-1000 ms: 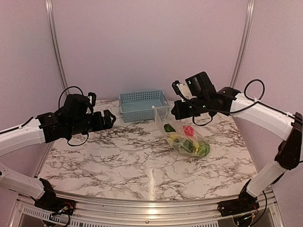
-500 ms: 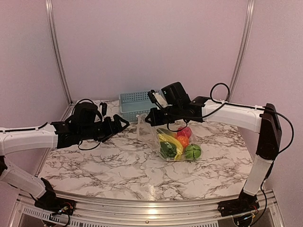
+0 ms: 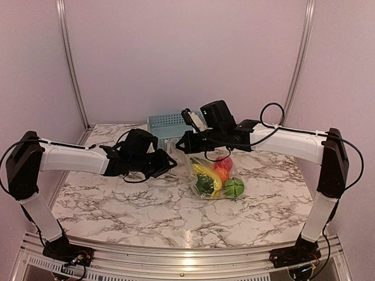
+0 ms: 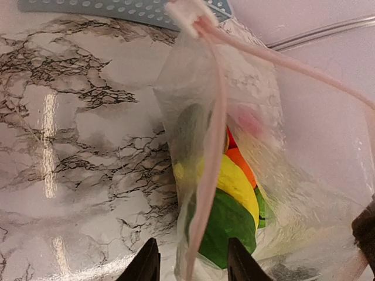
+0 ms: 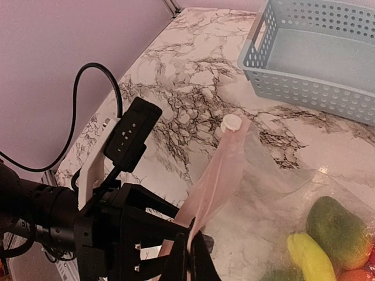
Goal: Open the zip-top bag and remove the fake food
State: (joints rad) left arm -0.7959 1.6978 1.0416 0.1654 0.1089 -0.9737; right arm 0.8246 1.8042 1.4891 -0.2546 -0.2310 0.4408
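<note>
The clear zip-top bag (image 3: 198, 165) hangs tilted over the marble table, its bottom resting on the top. Its fake food shows through: a yellow banana (image 3: 206, 172), a dark green pepper (image 3: 205, 185), an orange piece (image 3: 223, 174), a red fruit (image 3: 222, 163) and a green leafy piece (image 3: 234, 187). My right gripper (image 3: 180, 142) is shut on the bag's pink zip strip (image 5: 220, 170), below the white slider (image 5: 231, 123). My left gripper (image 4: 193, 264) straddles the same strip (image 4: 210, 146) from the left. Its jaws stand narrowly apart, with a gap on each side of the strip.
A light blue slatted basket (image 3: 170, 124) stands at the back of the table, just behind both grippers. The two wrists are close together over the table's middle. Pink walls with metal rails enclose the back and sides.
The left arm has swung right to the bag, and its jaws have narrowed around the zip strip. Earlier the right gripper carried the bag leftward; it now holds still.
</note>
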